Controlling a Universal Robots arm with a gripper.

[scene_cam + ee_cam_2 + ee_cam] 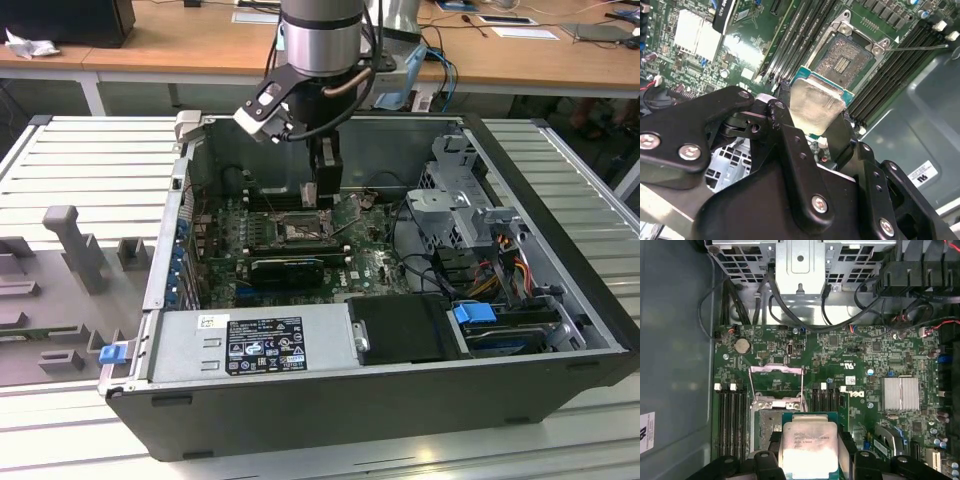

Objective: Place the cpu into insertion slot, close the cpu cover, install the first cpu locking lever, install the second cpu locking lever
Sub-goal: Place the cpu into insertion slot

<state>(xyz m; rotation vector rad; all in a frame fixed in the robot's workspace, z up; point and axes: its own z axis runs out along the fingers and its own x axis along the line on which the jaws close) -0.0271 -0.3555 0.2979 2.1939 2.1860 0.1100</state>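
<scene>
Black two-fingered gripper (pixel 814 120) clamps the small silvery-grey square cpu (pixel 816 97) between its fingers, just above the square black insertion slot (pixel 846 59), thin metal cpu cover (pixel 776 370) swung open

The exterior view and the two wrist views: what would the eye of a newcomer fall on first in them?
First comes the hand, which hangs inside the open computer case in the middle of the exterior view. In both wrist views it is shut on the cpu, silvery top up, over the green board. The cpu is close beside the bare insertion slot and not yet in it.
</scene>
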